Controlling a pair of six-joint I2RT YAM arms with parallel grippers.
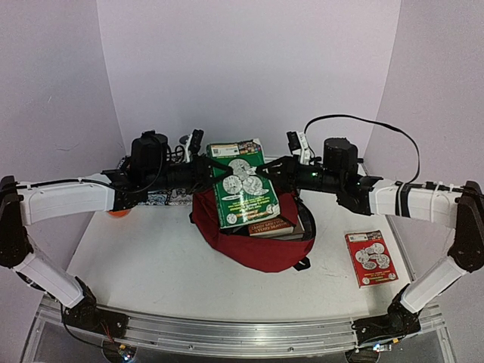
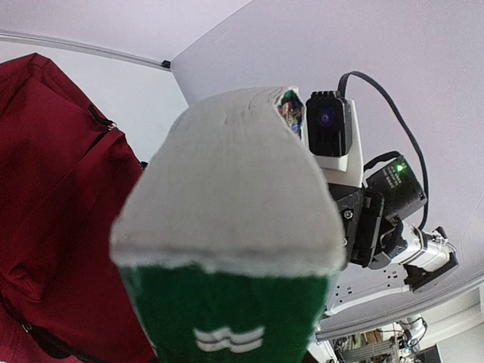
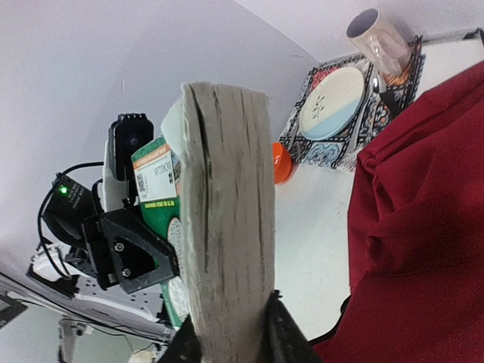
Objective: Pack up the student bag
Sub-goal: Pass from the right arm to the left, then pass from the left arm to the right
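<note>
Right gripper (image 3: 231, 339) is clamped on green book (image 1: 243, 185), fingers pinching the page block from both sides. Left gripper (image 1: 207, 168) sits at the book's left edge; can't tell if it grips or how wide it is. Green book is tilted over bag (image 1: 261, 253), which lies open mid-table (image 1: 151, 265) between the arms. Second book (image 1: 272, 225) in bag's mouth. Red book (image 1: 370, 259) on table, right of bag, apart.

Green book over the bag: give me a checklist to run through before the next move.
1. Grip of right pincer on green book, at its page edge: ok.
2. Hold of left pincer on it: cannot tell.
3. Green book above the student bag: ok.
4. Bag's mouth open: ok.
5. Room beside the second book already inside: cannot tell.
</note>
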